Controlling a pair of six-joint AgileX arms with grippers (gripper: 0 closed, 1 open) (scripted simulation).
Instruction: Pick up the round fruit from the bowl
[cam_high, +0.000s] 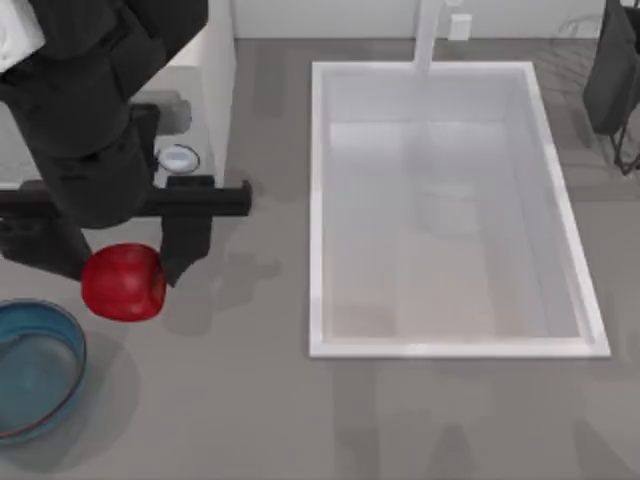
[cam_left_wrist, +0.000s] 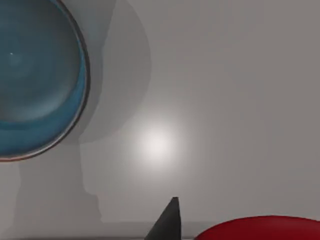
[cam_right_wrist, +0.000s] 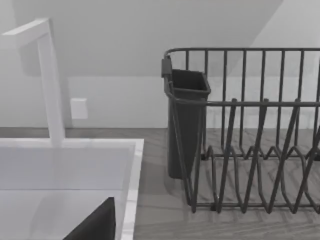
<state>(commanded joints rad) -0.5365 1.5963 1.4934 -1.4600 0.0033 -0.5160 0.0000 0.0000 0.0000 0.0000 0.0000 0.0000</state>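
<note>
Top view: the fruit (cam_high: 122, 283) is seen clamped between the fingers of the left gripper (cam_high: 125, 270), lifted clear of the bowl (cam_high: 60, 330), which lies empty at the left edge of the surface (cam_high: 250, 420). The pick is judged essentially done, with only a secure hold left to be kept. The right arm is parked by the dish rack (cam_right_wrist: 250, 130) beyond the sink (cam_high: 600, 340); whether its gripper is clenched cannot be told.

You will find no writing to read here: no text, label, brand, number or sign stands on any surface. The fruit (cam_high: 123, 283), the bowl (cam_high: 40, 372) at its 7 o'clock and the sink (cam_high: 318, 210) at its 3 o'clock are all unmarked.
</note>
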